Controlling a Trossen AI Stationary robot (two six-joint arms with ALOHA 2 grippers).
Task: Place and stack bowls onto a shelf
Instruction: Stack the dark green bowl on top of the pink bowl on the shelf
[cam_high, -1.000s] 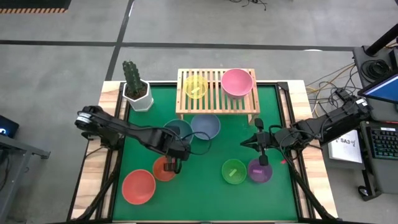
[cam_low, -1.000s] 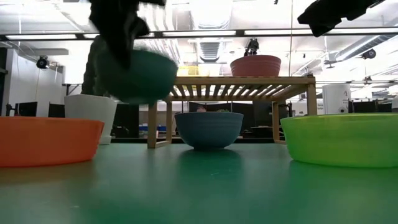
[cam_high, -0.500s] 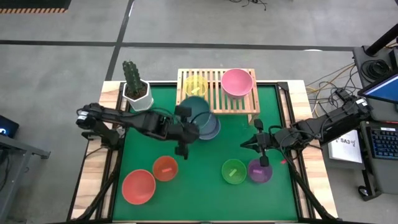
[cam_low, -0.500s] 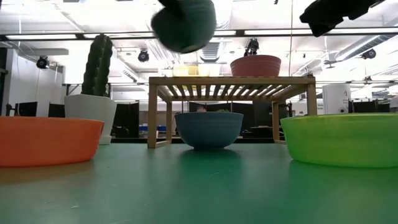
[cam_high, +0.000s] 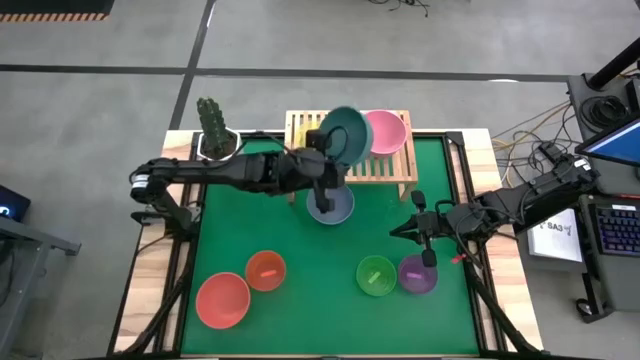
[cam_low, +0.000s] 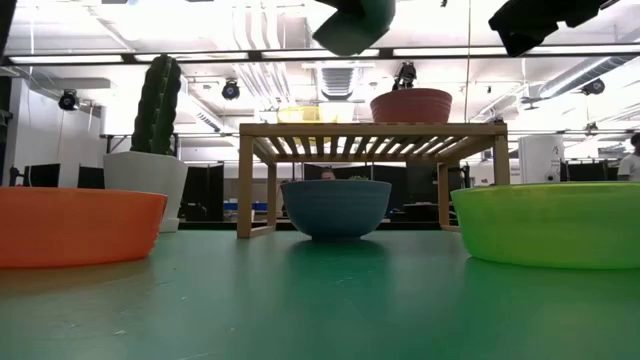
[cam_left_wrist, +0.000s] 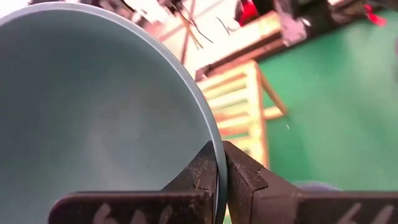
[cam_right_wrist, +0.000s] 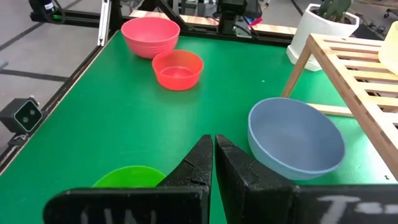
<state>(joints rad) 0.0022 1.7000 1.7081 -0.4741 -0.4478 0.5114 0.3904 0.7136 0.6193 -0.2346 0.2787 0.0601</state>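
My left gripper (cam_high: 328, 160) is shut on the teal bowl (cam_high: 346, 133) and holds it in the air over the light-wood shelf (cam_high: 395, 172), between the yellow bowl (cam_low: 305, 113) and the pink bowl (cam_high: 383, 131), which both stand on the slats. In the low view the teal bowl (cam_low: 355, 22) is high above the shelf top. The blue bowl (cam_high: 331, 206) sits on the mat in front of the shelf. My right gripper (cam_high: 421, 232) is shut and hovers above the purple bowl (cam_high: 417, 275). The green (cam_high: 377, 275), red (cam_high: 265, 270) and red-pink (cam_high: 222, 300) bowls rest on the mat. My left gripper pinches the teal bowl's rim (cam_left_wrist: 213, 140), with one finger inside the bowl (cam_left_wrist: 200, 174) and one outside (cam_left_wrist: 245, 177). The bowl is lifted clear and tipped on its side, its opening facing left, back toward my left arm.
A white pot with a cactus (cam_high: 215, 135) stands at the far left corner beside the shelf. The green mat (cam_high: 320, 300) has free room in its near middle. Cables and a keyboard lie beyond the table's right edge.
My left gripper has carried the teal bowl up from above the mat near the red bowl, toward the far edge and to the right, until it is over the shelf. The bowl has tipped from nearly level onto its side.
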